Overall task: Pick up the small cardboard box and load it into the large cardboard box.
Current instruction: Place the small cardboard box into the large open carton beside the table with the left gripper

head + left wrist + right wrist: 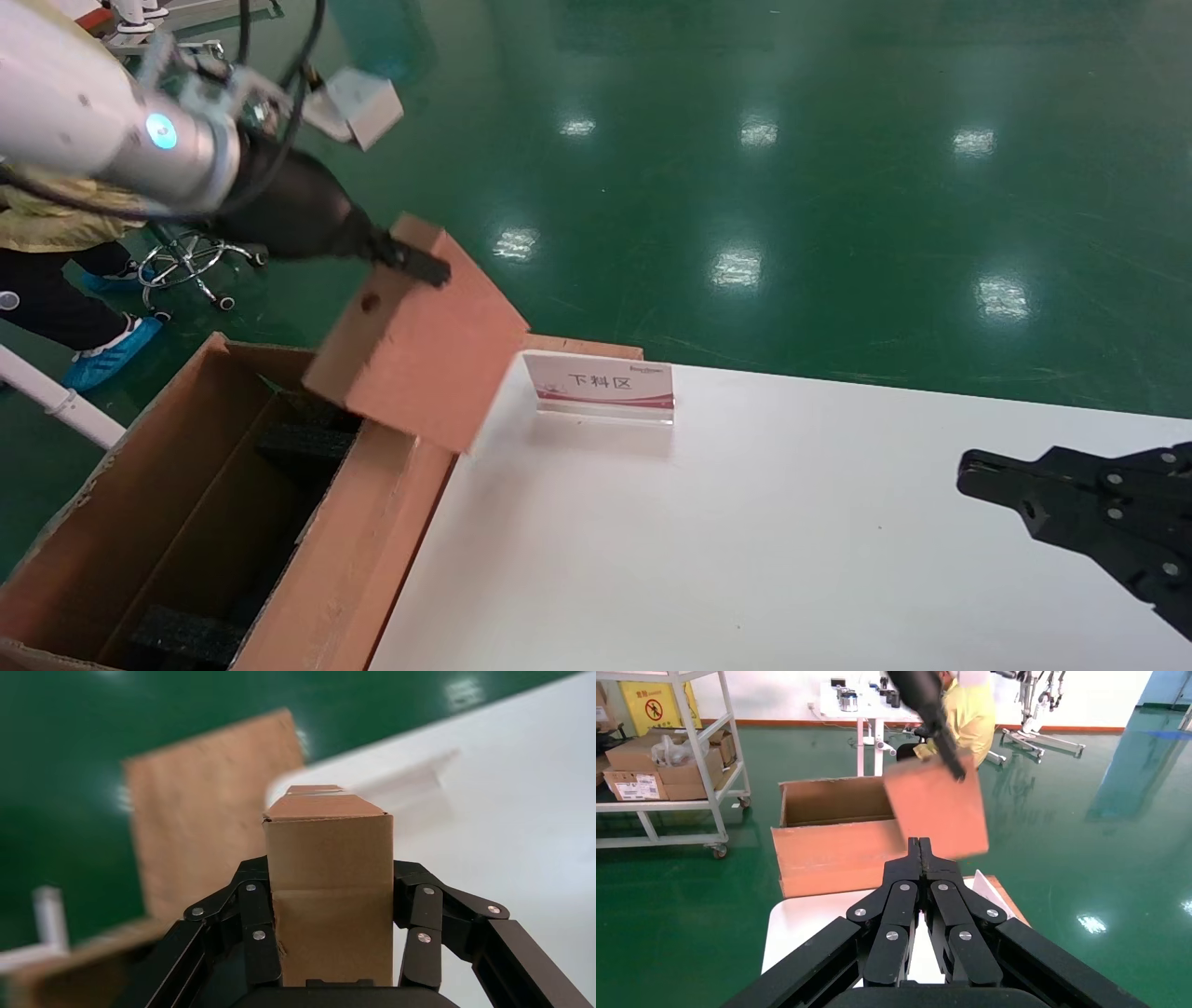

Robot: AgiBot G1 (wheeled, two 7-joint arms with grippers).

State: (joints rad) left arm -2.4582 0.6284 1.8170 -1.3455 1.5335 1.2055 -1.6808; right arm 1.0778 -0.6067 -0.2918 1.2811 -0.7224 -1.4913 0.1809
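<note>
Head view, one small cardboard box [424, 359] clamped in left tool [421, 266], one large cardboard box [177, 522], right tool [973, 471] closed.

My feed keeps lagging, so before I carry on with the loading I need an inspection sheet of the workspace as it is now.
Surface: white table, bare apart from one sign.
Job's things: small cardboard box held tilted in the air above the right wall of the large cardboard box; black foam blocks inside the carton.
Clutter: sign stand with dark characters at the table's far edge.
Grippers: left pincer shut on the small box's upper edge; right pincer shut, empty, parked over the table.
Cables: black cables along the left arm.
Surroundings: green floor, wheeled stool, seated person, shelving cart.
</note>
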